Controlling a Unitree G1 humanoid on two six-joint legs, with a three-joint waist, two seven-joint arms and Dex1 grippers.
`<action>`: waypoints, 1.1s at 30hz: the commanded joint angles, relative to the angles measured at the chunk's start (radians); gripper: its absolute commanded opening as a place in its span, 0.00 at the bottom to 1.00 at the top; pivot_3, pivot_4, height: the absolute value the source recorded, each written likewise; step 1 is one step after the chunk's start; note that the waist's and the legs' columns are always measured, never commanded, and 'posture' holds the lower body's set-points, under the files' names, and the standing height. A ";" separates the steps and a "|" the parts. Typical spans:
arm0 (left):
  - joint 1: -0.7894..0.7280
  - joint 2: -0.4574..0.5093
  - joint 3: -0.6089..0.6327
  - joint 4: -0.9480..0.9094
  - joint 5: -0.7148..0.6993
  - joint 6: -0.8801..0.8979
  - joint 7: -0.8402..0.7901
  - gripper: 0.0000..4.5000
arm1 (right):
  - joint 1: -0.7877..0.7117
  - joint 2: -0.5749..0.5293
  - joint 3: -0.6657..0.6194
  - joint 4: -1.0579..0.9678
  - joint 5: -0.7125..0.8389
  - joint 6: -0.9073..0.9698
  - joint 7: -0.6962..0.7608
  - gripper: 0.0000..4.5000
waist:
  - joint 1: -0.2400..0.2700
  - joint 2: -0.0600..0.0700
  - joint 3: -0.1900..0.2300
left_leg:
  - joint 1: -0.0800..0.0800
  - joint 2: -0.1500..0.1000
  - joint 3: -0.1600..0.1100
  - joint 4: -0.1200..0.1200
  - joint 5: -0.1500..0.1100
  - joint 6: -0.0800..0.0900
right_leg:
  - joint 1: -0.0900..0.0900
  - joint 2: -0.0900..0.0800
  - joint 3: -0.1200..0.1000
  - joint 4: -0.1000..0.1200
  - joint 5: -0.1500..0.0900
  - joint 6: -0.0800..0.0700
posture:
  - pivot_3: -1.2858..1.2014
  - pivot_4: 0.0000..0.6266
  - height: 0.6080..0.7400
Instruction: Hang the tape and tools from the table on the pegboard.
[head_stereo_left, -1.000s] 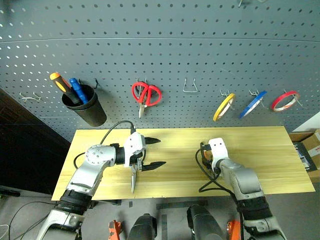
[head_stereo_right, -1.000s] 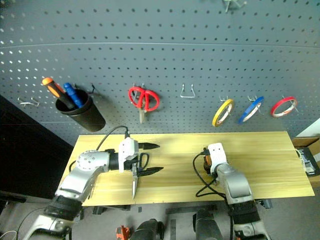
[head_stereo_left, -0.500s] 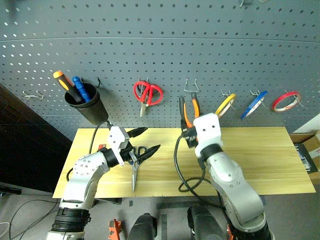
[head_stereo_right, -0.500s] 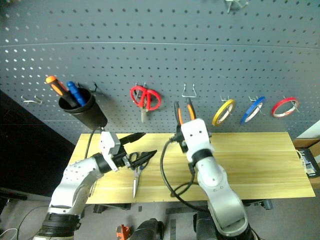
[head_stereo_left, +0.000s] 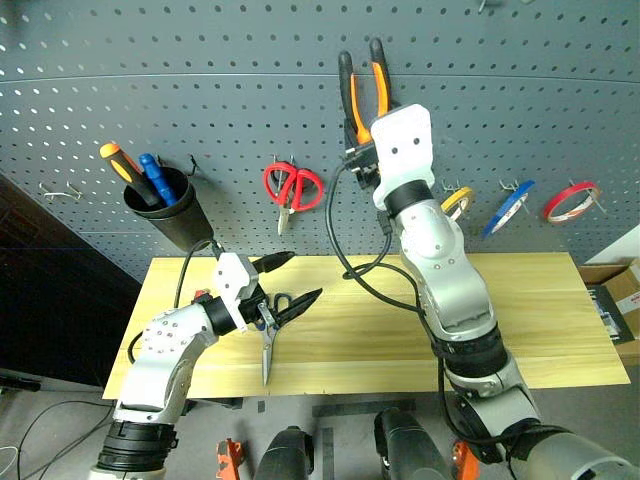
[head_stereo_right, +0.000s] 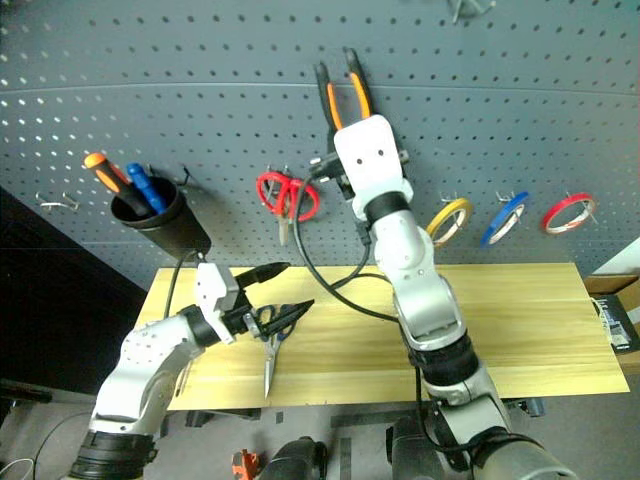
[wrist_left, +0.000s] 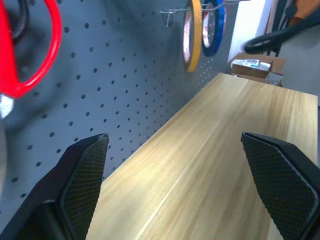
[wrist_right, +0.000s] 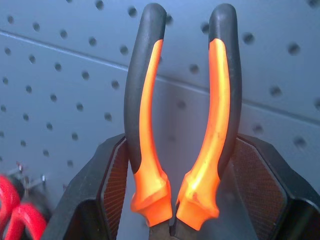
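My right gripper (wrist_right: 178, 145) is shut on the orange-and-black pliers (head_stereo_left: 362, 85), held low on the handles, which point up, high in front of the grey pegboard (head_stereo_left: 200, 90). The dark-handled scissors (head_stereo_left: 267, 345) lie on the wooden table (head_stereo_left: 520, 320) with the blades toward the front edge. Well above their handles hovers my left gripper (head_stereo_left: 303, 276), open and empty. The blue tape (head_stereo_left: 505, 208) hangs on a pegboard hook at the right.
A yellow roll (head_stereo_left: 458, 200) and a red roll (head_stereo_left: 570, 200) hang on either side of the blue tape. Red scissors (head_stereo_left: 293, 187) hang mid-board. At the left hangs a black cup (head_stereo_left: 170, 212) holding two screwdrivers. A cardboard box (head_stereo_left: 620, 290) stands past the table's right end.
My right arm has swung up from the table to high on the pegboard with the pliers. My left gripper has risen a little and turned above the scissors, staying open.
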 joint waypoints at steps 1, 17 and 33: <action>-0.015 -0.006 -0.009 -0.029 0.000 -0.016 0.002 1.00 | -0.028 -0.003 -0.016 0.036 -0.021 -0.119 -0.011 0.63 | 0.001 0.000 0.000 | 0.000 0.000 0.000 0.000 0.000 0.000 | 0.000 0.000 0.000 0.000 0.000 0.000 | 0.53 0.30 1.00; -0.098 -0.047 -0.018 0.035 0.027 -0.049 0.016 1.00 | 0.027 -0.011 -0.037 0.102 -0.057 -0.298 0.000 0.63 | -0.003 0.000 -0.002 | 0.001 0.001 0.003 0.002 0.000 -0.001 | -0.001 0.000 0.001 0.004 0.000 0.000 | 0.52 0.29 1.00; -0.140 -0.107 -0.038 0.032 0.040 -0.031 0.074 1.00 | -0.065 -0.075 -0.049 0.521 -0.128 -0.591 -0.070 0.63 | -0.001 -0.001 -0.006 | 0.002 0.000 0.003 0.003 0.001 -0.001 | -0.001 0.000 0.000 0.006 0.000 0.000 | 0.53 0.29 1.00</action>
